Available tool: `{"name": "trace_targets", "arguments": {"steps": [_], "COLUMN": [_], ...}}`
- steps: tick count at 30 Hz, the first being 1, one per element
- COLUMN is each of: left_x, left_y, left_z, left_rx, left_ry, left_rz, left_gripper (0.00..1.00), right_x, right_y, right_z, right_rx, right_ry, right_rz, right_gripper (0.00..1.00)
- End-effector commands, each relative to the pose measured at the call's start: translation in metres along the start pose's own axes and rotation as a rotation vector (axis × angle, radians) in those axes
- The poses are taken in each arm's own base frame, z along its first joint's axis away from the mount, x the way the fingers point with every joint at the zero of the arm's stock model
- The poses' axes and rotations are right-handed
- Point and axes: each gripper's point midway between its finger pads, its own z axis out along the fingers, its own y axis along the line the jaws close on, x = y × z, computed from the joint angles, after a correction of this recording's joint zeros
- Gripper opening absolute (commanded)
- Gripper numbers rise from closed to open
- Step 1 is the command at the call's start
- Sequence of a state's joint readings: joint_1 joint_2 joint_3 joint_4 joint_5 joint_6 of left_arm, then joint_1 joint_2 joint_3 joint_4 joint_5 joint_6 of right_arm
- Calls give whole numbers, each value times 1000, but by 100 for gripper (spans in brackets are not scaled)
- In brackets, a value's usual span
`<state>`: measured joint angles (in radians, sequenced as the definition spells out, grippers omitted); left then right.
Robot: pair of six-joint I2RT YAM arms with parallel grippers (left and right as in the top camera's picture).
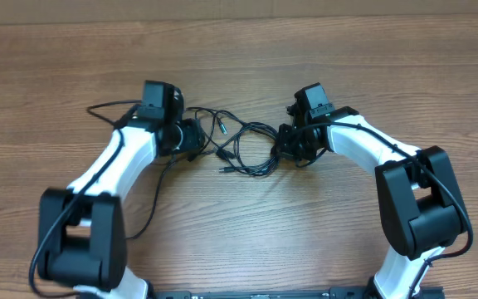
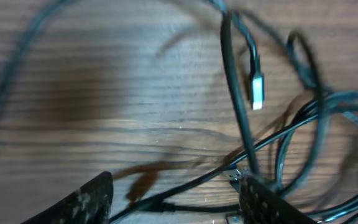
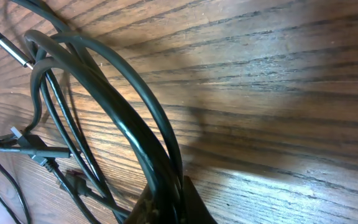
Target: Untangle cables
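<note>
Now | right end effector (image 3: pixel 169 202): clamped shut on a loop of the cables (image 1: pixel 243 149), likely anchoring that side for pulling apart | left end effector (image 2: pixel 176 199): jaws apart, one strand lying between them, nothing gripped | cables: thin black cords, silver plug tips (image 2: pixel 257 92), loosely tangled on the table (image 1: pixel 239 241) between both arms

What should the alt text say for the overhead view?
Two white-and-black robot arms reach across a wooden table toward a loose tangle of thin black cables lying between them. The right fingers sit at the tangle's right side, the left fingers at its left.
</note>
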<state>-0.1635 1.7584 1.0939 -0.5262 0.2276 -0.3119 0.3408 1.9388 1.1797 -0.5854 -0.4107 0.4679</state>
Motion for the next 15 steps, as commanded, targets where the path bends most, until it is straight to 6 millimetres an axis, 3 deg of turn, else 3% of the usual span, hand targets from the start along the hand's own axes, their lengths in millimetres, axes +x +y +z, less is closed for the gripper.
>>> {"name": "trace_targets", "arguments": {"steps": [1,7,10,15], "left_x": [9,2,-10,-23], "left_y": [-27,-29,-31,-38], "left_z": [14,12,-4,-38], "left_rx": [106,90,86,73], "left_ry": [49,21,-28,-117], "left_rz": [135,169,150,112], "left_gripper": [67,77,86,88], "right_x": [0,0,0,0], "right_y": [-3,-3,-3,-3], "right_z": [2,2,2,2], "right_rx": [9,9,10,9], "right_ry": [-1,-1,-1,-2], "right_rz": [1,1,1,1], "right_gripper": [4,4,4,4]}}
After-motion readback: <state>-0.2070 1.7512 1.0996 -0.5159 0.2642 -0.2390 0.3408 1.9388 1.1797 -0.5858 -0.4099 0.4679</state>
